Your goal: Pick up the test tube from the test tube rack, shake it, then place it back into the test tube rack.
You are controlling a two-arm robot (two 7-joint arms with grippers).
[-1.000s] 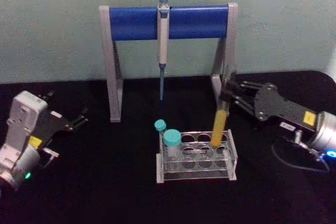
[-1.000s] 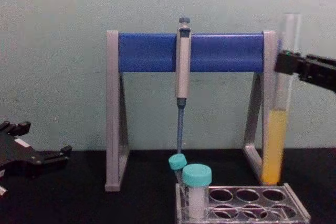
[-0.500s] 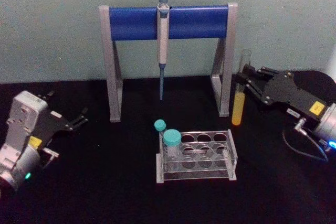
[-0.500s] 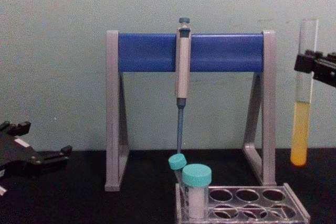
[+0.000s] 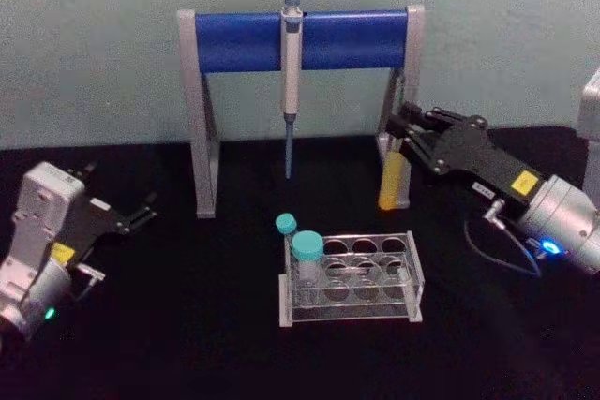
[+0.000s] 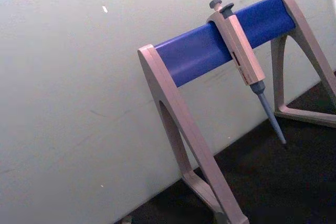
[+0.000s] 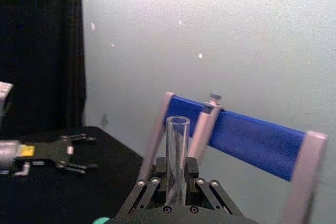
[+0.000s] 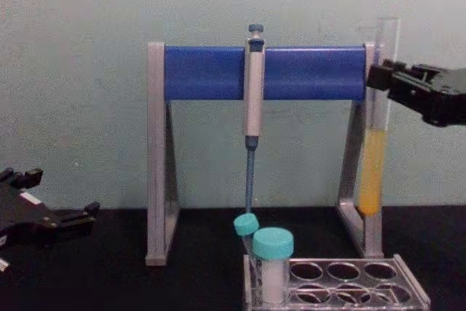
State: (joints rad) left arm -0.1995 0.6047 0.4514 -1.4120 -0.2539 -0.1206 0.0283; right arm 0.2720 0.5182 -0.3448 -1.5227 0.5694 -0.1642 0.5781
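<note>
The right pincer is clamped on the upper part of the test tube, holding it upright in the air. In the chest view the test tube hangs just in front of the right leg of the pipette stand, its yellow liquid filling the lower part and its rounded end clear of the bench. Below and to the left, the test tube rack stands on the bench with 2 teal-capped tubes at its left end and its other holes empty. The left pincer lies parked at the far left, fingers spread.

So the pick-up looks done and the tube is out for shaking. Putting it back into a rack hole remains.
</note>
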